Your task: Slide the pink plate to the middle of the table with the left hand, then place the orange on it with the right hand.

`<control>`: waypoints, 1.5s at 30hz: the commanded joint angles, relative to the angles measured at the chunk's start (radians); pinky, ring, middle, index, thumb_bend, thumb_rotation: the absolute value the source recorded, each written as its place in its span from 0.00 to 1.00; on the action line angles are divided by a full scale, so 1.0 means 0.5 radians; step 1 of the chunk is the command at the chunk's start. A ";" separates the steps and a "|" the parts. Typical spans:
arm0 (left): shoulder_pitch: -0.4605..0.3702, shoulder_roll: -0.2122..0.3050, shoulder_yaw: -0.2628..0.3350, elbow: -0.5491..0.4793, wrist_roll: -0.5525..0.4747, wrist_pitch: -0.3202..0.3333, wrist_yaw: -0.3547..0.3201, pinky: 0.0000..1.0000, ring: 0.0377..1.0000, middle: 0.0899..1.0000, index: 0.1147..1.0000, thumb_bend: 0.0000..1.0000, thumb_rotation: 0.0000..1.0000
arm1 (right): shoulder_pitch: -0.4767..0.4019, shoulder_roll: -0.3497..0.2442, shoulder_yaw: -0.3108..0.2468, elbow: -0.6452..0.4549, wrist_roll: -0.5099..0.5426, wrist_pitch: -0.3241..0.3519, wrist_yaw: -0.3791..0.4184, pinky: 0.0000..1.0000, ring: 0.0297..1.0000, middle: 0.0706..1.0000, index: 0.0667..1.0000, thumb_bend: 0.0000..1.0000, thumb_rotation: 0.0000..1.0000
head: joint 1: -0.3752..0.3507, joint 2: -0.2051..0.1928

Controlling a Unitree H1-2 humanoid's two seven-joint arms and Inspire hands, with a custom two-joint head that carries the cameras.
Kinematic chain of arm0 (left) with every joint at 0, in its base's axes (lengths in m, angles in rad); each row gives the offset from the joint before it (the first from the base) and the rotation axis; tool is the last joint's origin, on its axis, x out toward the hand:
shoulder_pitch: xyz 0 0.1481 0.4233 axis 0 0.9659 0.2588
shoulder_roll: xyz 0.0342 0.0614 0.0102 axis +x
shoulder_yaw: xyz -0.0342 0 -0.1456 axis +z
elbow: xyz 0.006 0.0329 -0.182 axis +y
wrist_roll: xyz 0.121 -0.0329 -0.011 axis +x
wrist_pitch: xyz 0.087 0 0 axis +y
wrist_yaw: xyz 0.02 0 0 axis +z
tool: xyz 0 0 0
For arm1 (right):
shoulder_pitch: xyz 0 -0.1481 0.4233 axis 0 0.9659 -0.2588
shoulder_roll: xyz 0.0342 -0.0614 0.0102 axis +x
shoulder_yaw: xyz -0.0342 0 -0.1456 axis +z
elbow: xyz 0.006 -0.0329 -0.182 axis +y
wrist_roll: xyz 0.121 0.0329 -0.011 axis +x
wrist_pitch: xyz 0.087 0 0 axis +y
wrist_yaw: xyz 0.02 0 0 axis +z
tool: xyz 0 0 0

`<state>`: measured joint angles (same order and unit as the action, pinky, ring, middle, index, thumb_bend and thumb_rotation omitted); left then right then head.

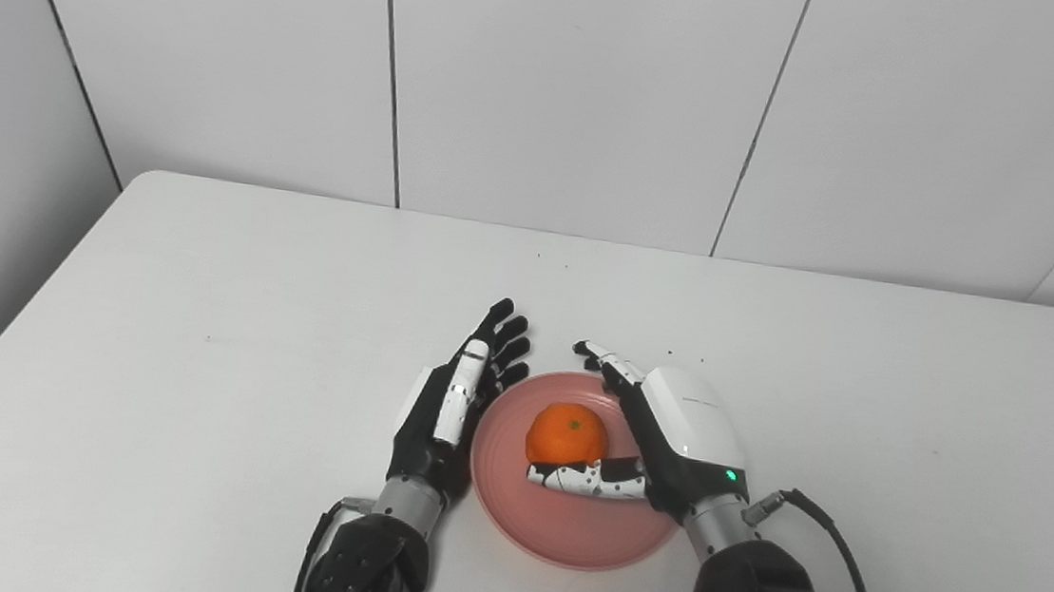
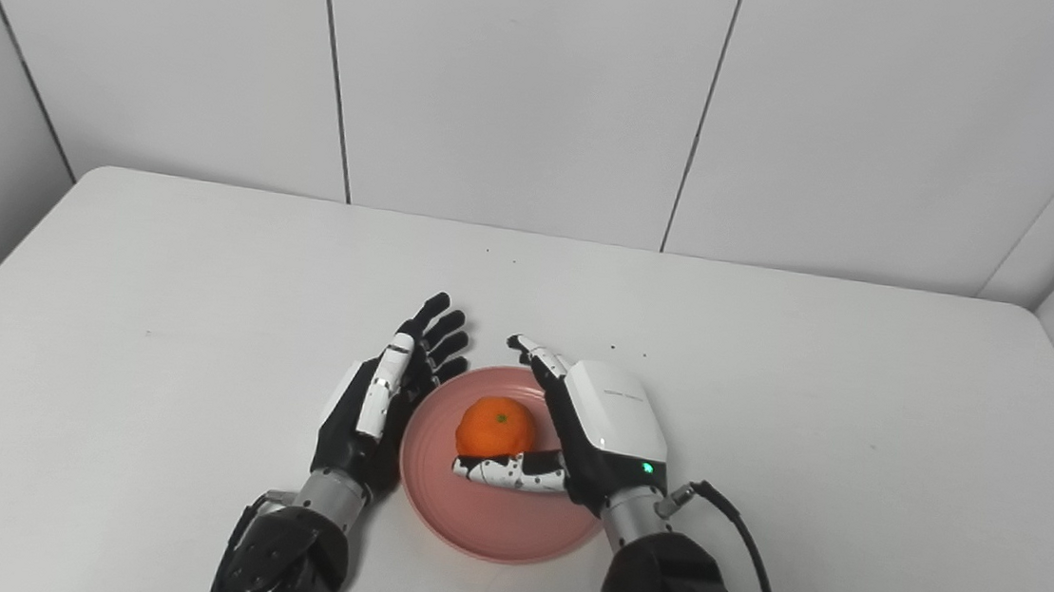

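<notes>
Orange [image 1: 567,432] sat on the pink plate [image 1: 564,528], a bit toward the plate's far half, stem mark facing up. Plate lay flat on the white table [image 1: 198,344], near the front edge and roughly centred left to right, between the two hands.

Right hand [image 1: 668,432] was over the plate's right side, white back shell up, green light lit near the wrist. Its fingers [image 1: 600,358] stretched forward past the orange on the right, close together and loosely bent round it. Thumb [image 1: 582,479] lay across the plate just in front of the orange, very close to the fruit; contact could not be told. So the hand cupped loosely around the orange with fingers together, not closed on it. Whether it still touched the fruit anywhere was unclear in both views.

Left hand [image 1: 455,404] stood on its edge just beside the plate's left rim, palm turned toward the plate, fingers [image 1: 505,332] straight and pointing away from the robot, slightly fanned. It held nothing. It looked to be touching or nearly touching the rim; exact contact could not be told.

Black cable [image 1: 835,542] looped out from the right wrist. White panelled wall [image 1: 564,89] stood behind the table.
</notes>
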<state>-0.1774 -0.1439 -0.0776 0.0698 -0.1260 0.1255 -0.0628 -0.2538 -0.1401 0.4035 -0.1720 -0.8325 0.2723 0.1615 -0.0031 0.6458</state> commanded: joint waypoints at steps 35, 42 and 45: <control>0.070 0.026 0.046 0.022 0.015 0.087 0.007 0.90 0.91 0.91 0.90 0.40 1.00 | 0.258 0.219 -0.390 -0.159 0.709 -0.213 -0.346 0.86 0.93 0.98 1.00 0.95 1.00 | -0.068 -0.018; 0.089 0.051 0.043 0.003 0.017 0.031 -0.021 0.91 0.92 0.92 0.91 0.40 1.00 | 0.311 0.268 -0.474 -0.118 0.898 -0.254 -0.390 0.86 0.93 0.96 0.99 0.95 1.00 | -0.069 -0.038; 0.101 0.059 0.044 -0.012 0.021 -0.012 -0.024 0.91 0.92 0.93 0.91 0.39 1.00 | 0.332 0.303 -0.510 -0.110 1.008 -0.257 -0.392 0.87 0.94 0.97 0.97 0.91 1.00 | -0.068 -0.038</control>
<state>-0.1620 -0.1226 -0.0609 0.0515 -0.1256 0.1088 -0.0834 -0.0739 -0.0045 0.1561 -0.2141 -0.3512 0.2013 -0.0203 -0.0383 0.6274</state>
